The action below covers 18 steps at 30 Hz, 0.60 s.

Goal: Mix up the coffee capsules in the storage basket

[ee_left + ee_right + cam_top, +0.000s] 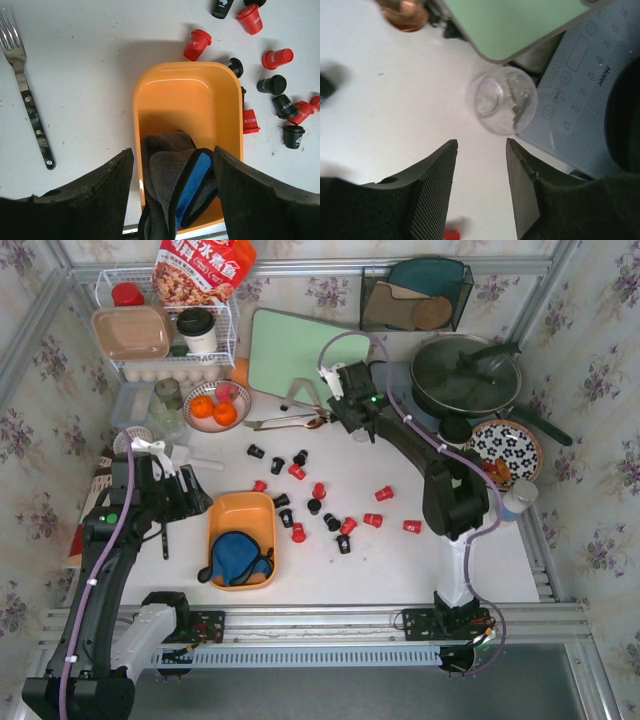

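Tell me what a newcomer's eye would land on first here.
Red and black capsules lie scattered on the white table to the right of the orange basket, with none visibly inside it. The basket instead holds a bunched blue and grey cloth, and the left gripper hangs open beside it.

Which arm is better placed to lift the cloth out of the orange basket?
Left. The left claw, open, hangs just beside the storage basket. The right claw, also open, is far back by a clear glass and the green board.
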{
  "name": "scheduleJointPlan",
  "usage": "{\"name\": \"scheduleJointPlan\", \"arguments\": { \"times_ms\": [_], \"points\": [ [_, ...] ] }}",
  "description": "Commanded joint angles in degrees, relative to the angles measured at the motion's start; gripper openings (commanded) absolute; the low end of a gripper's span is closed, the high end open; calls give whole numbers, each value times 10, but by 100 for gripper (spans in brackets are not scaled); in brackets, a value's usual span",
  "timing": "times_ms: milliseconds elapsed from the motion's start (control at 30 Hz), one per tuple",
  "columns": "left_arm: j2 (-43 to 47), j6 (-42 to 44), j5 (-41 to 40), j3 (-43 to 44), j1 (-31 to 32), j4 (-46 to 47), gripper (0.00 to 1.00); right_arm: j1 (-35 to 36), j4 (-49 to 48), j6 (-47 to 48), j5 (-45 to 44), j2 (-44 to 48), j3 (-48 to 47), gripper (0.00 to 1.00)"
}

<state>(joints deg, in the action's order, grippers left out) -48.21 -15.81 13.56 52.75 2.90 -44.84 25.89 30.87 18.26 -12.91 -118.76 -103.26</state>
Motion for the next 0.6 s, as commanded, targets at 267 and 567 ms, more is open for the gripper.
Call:
{"name": "scheduleJointPlan", "arguments": {
  "times_ms": [267,567],
  "points": [
    [-13,-22,-15,3,10,-7,68,101,-255,-105,40,272,335,62],
    [-39,-73,-81,23,98,-62,67,111,-451,-181,114,435,563,66]
  ]
}}
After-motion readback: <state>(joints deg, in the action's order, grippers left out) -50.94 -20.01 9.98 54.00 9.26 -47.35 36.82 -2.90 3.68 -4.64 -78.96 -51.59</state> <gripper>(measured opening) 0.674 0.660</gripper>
